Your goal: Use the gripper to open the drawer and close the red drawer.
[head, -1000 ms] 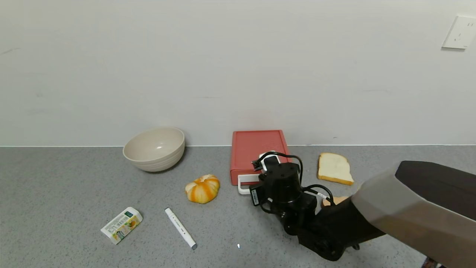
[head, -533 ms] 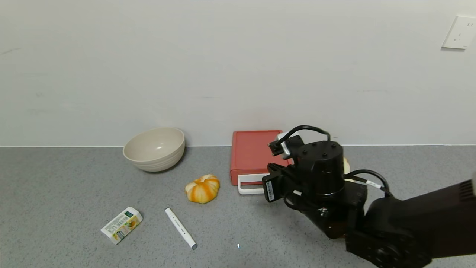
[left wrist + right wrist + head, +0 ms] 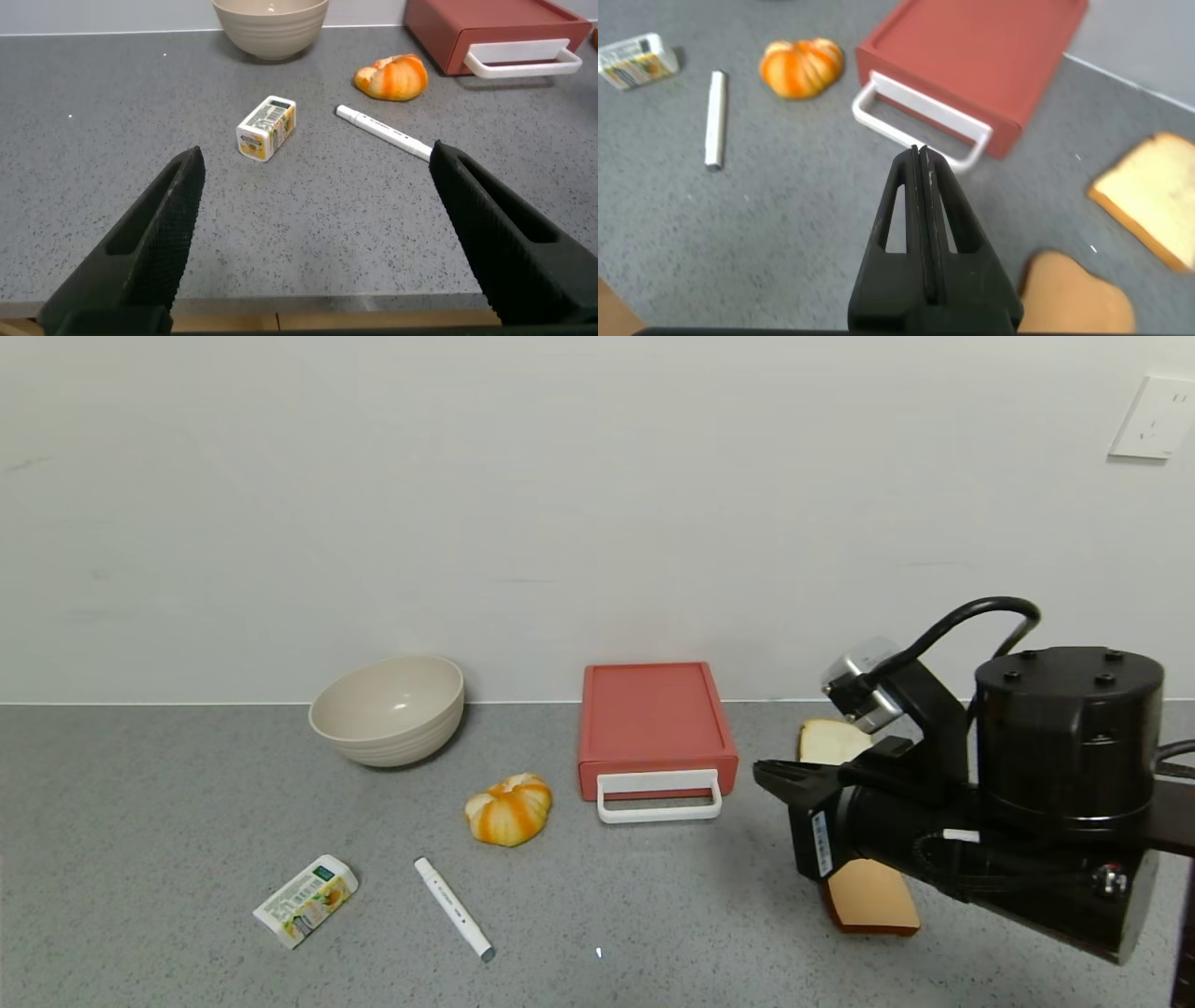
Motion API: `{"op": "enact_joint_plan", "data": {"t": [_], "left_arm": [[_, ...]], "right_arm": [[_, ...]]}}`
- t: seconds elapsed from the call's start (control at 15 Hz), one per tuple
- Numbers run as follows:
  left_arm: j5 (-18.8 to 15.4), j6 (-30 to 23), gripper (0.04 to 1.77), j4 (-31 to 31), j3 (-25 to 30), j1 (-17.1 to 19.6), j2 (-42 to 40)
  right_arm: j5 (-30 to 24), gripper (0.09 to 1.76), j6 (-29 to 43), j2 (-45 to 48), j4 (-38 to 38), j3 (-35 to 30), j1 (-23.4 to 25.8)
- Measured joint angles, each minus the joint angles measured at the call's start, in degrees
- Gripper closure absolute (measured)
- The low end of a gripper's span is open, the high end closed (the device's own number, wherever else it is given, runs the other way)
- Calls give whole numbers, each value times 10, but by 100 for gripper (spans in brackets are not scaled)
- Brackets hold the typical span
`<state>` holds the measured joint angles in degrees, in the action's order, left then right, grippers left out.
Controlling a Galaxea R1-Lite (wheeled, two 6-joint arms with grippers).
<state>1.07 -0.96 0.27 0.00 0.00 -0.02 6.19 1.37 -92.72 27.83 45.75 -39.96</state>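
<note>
The drawer [image 3: 655, 723] is shut and sits on the grey counter [image 3: 187, 803] by the wall, its white handle [image 3: 659, 797] facing forward. The right gripper [image 3: 780, 775] hangs to its right, fingers pressed together, holding nothing. The left gripper [image 3: 313, 233] is wide open and empty, near the small carton [image 3: 266, 129] and pen [image 3: 384, 133].

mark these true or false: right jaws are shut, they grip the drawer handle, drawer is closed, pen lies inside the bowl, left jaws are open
1. The right gripper has its jaws shut. True.
2. It grips the white handle. False: it is off to the side, touching nothing.
3. The drawer is closed. True.
4. The pen lies inside the bowl. False: it lies on the counter nearer the robot, by the small carton.
5. The left gripper has its jaws open. True, and empty.
</note>
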Motion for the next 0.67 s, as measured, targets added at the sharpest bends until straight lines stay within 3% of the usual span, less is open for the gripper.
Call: {"op": "enact_joint_plan", "data": {"t": [0.2, 0.6, 0.67], "left_arm": [[0, 0, 8, 0, 0, 0, 0], [0, 0, 8, 0, 0, 0, 0], [0, 0, 8, 0, 0, 0, 0]], "right_arm": [[-10, 173, -6, 49, -47, -19, 33], [-46, 173, -5, 120, -50, -80, 77], [-47, 155, -4, 133, -50, -91, 82]]}}
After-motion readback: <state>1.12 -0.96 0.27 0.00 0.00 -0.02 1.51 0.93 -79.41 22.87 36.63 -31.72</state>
